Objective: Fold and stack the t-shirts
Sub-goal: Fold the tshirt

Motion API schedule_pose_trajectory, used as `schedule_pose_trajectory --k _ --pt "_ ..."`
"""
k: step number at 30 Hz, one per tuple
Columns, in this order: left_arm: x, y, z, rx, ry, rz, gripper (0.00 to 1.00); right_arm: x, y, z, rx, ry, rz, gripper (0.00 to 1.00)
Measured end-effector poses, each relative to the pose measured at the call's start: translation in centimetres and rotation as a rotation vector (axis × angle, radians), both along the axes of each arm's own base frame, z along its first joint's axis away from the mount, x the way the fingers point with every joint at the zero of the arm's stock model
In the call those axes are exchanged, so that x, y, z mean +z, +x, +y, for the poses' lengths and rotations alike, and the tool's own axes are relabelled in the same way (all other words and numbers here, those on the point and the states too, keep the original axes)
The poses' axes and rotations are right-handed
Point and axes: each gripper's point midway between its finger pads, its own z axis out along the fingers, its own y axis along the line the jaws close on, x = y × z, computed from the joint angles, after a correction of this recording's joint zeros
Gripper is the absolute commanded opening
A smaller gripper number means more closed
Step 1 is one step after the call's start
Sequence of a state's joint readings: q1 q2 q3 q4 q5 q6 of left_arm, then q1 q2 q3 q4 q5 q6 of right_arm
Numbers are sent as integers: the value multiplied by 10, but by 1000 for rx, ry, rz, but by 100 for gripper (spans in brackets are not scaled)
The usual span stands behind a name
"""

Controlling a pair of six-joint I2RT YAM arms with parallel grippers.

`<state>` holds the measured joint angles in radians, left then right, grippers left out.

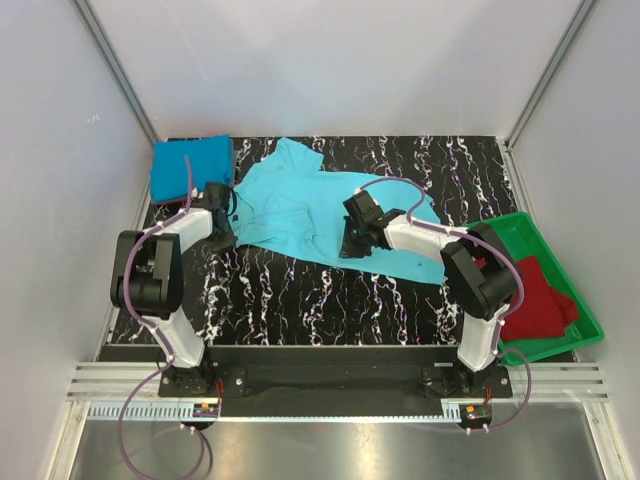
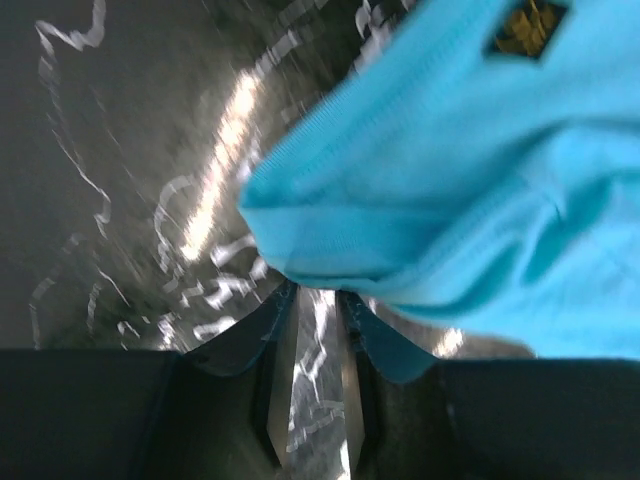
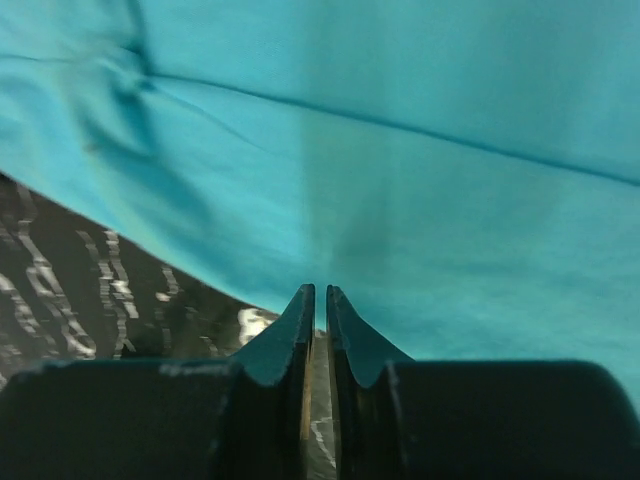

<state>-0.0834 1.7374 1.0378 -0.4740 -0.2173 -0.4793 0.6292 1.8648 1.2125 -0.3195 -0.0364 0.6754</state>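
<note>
The light turquoise t-shirt (image 1: 300, 205) lies spread and rumpled on the black marbled table (image 1: 300, 300). My left gripper (image 1: 222, 238) is at its near-left corner. In the left wrist view the thick hem of that shirt (image 2: 450, 200) covers the tips of the left gripper (image 2: 315, 292), whose jaws stand narrowly apart. My right gripper (image 1: 350, 245) is at the shirt's near edge. Seen from the right wrist, the right gripper (image 3: 320, 290) is almost closed on the shirt's edge (image 3: 400, 180). A deeper blue t-shirt (image 1: 190, 165) lies folded at the back left. Dark red t-shirts (image 1: 535, 295) lie in the tray.
A green plastic tray (image 1: 575, 290) stands at the table's right edge, beside the right arm. White walls with metal posts close in the back and both sides. Bare table shows in front of the turquoise shirt.
</note>
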Motion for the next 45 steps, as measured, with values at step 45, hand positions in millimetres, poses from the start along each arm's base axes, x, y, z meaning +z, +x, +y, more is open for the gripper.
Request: schedule_pose_trajectory --k 45 --pt "41 -14 5 408 -208 -182 49 -23 -41 -46 7 -70 78 15"
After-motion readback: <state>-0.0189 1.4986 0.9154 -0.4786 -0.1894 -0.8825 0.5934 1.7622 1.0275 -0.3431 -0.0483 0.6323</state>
